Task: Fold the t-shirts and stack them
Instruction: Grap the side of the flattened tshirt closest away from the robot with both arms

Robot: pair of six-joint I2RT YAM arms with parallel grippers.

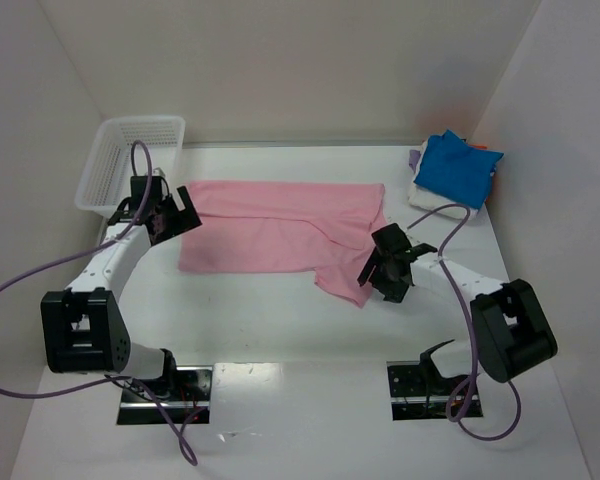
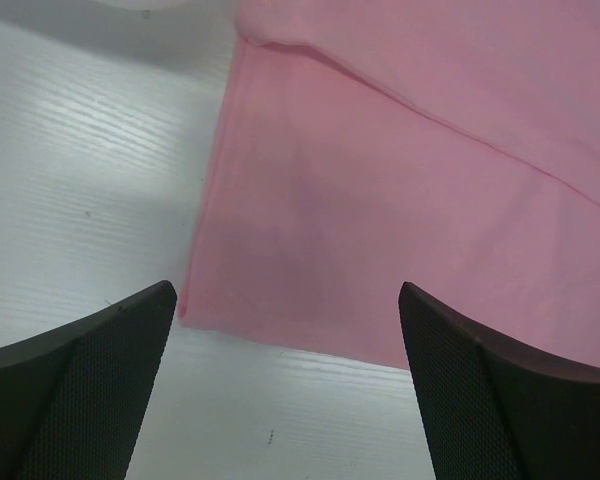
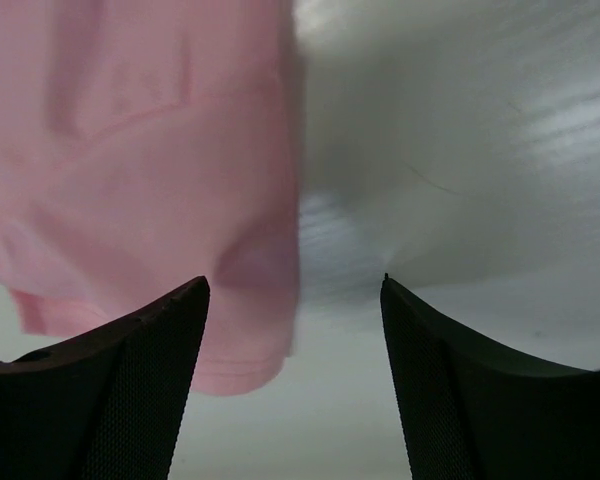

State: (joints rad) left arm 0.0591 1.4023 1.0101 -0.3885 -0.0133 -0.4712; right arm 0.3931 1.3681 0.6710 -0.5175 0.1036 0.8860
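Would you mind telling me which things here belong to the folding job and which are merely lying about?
Belonging to the job: pink t-shirt, mid-table; blue t-shirt, atop the far-right pile; white t-shirt under it; left gripper and right gripper, both open.
Lying about: white mesh basket, far left.

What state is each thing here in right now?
Pink t-shirt: laid out on the table, not gripped.
Blue t-shirt: folded, at the far right.
White mesh basket: upright.
Left gripper: jaws open, holding nothing.
Right gripper: jaws open, holding nothing.
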